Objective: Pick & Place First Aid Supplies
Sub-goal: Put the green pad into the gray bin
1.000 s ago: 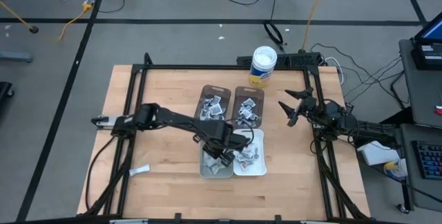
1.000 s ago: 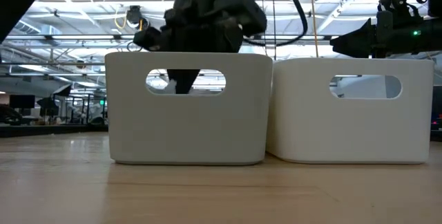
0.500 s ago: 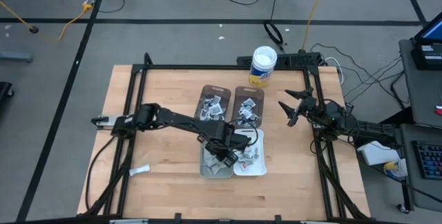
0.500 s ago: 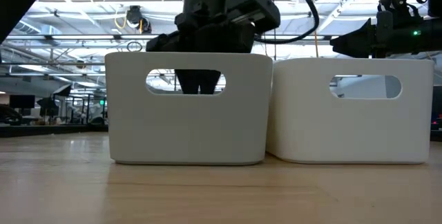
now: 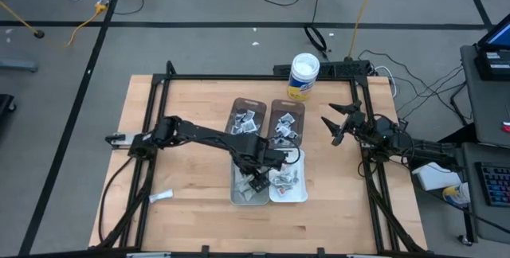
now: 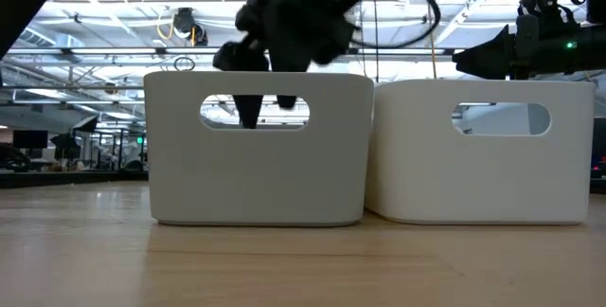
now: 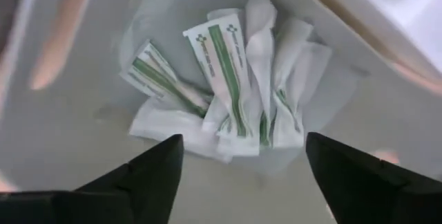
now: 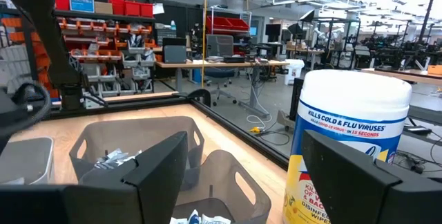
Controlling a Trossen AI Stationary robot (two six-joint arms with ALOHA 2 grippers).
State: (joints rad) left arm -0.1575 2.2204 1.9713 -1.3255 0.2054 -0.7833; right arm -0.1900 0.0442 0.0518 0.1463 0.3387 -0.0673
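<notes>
grey plastic bin [image 5: 241,190] is sitting under your left gripper [image 5: 256,180], whose fingers are spread with nothing between them; white green-striped packets [image 7: 228,89] are lying heaped on its floor. your right gripper [image 5: 333,128] is waiting, spread, near the white wipes tub [image 5: 304,75].

From my right wrist camera I see two dark fingers [image 8: 359,175] spread wide, a white tub [image 8: 349,144] with a yellow label close by, and two translucent brown bins [image 8: 131,144] holding small packets [image 8: 114,160] on the worktop [image 8: 221,137].
</notes>
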